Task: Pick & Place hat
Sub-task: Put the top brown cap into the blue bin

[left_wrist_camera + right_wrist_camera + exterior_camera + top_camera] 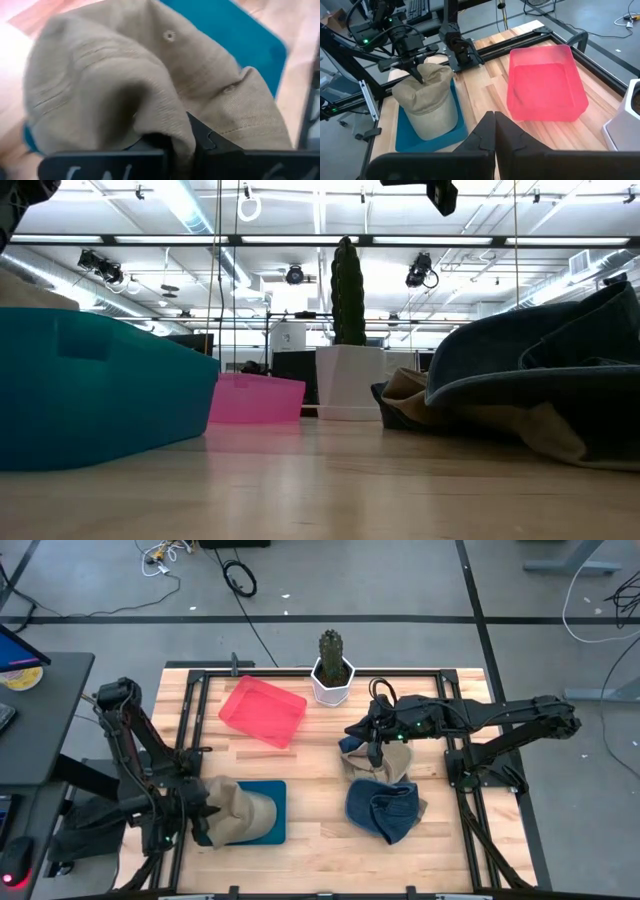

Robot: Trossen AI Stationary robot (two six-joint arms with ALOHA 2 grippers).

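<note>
The tan hat [236, 811], in the teal bin [272, 812] at the lower left of the high view, looks light, soft and floppy, so the left end effector [200, 817] clamps a fabric fold, while the right end effector [374, 753] is closed and empty.

Tan hat [235, 812], teal bin [272, 815] (pink tray [262, 711]).

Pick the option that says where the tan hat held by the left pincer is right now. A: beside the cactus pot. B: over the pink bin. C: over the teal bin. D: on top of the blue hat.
C: the left pincer is shut on the tan hat, which sits in the teal bin; the pink bin holds nothing.
</note>
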